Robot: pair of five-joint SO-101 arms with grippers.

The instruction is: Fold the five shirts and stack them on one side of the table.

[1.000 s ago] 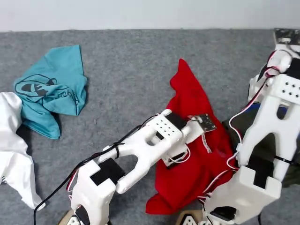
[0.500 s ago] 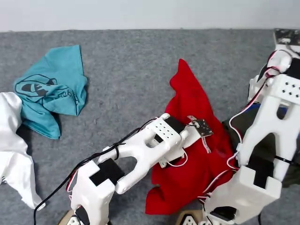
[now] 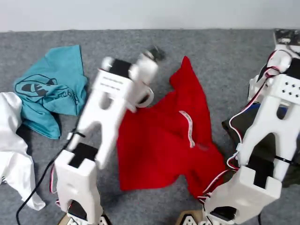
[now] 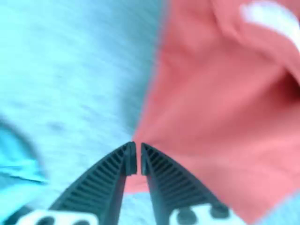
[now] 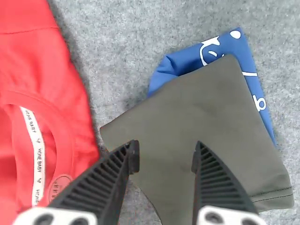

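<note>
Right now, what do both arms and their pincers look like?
The left arm and right arm are white plastic shells with small round holes and black motor blocks. A black cable runs beside the left; red and white wires run along the right. The left pincer and right pincer are dark, ribbed and tapered.

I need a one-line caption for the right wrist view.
Open right gripper over grey shirt lying on blue shirt, red shirt beside.

My grey surface carries a red shirt, a teal shirt, a white shirt (at the edge) and a dark shirt over a blue shirt.
</note>
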